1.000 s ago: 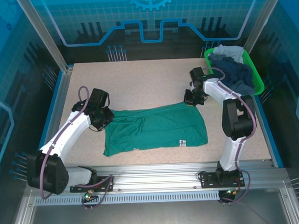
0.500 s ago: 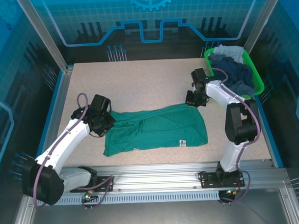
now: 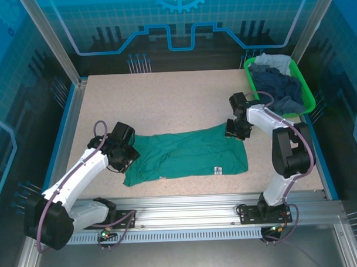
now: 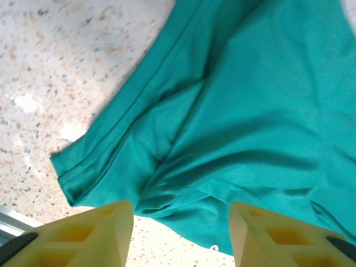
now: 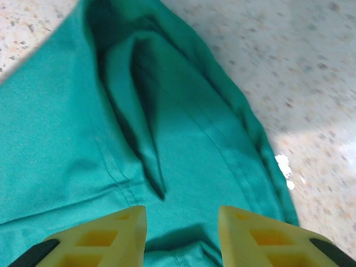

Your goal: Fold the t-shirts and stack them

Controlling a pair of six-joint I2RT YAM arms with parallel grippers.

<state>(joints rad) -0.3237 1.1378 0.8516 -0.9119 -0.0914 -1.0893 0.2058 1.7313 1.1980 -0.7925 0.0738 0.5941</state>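
Change: left end effector (image 3: 124, 153) and right end effector (image 3: 236, 129), clenched a second ago, now stand released, jaws apart.
Teal t-shirt (image 3: 185, 154): flat on the surface (image 3: 165, 99), spanning between them, one end under each.
Meaning: this fold looks laid; another likely follows.

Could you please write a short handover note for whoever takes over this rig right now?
Left gripper open over the left end of the teal t-shirt, holding nothing.
Right gripper open over its far right corner, holding nothing.
The shirt lies wrinkled on the table; a navy shirt and a pale grey-blue shirt sit in the green basket, far right.
Done: teal shirt laid out; nothing stacked yet.
Left: fold it, then fold and stack the others.
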